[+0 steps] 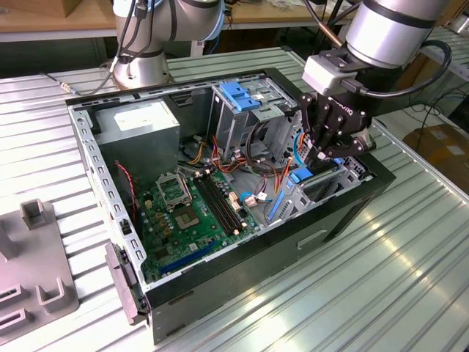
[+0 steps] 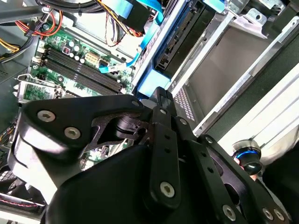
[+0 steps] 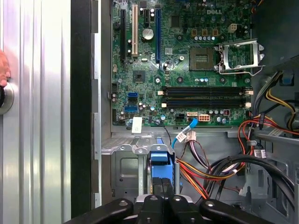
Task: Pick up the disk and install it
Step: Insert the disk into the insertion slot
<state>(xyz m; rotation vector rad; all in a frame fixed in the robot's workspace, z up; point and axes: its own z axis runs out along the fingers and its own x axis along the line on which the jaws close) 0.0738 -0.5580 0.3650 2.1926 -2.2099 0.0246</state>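
The disk (image 1: pixel 302 176) stands on edge in the lower bay at the front of the open computer case (image 1: pixel 242 271). Its bright-blue end and side rail show in the exterior view. My gripper (image 1: pixel 316 155) hangs straight over that bay, on the exterior view's right. In both wrist views the black fingers (image 3: pixel 161 198) are together, and their tips rest on the disk's blue end (image 3: pixel 160 158). The second wrist view has the disk's dark body (image 2: pixel 180 42) running down into the metal slot beyond the fingertips (image 2: pixel 161 95).
The green motherboard (image 1: pixel 190 209) lies on the case floor. A grey power supply (image 1: pixel 139 125) and a blue-topped drive cage (image 1: pixel 242 95) sit at the back. Loose cables (image 3: pixel 219 172) run beside the bay. A grey fixture (image 1: pixel 33 264) stands on the ribbed table. A hand (image 3: pixel 3 70) shows at the table's edge.
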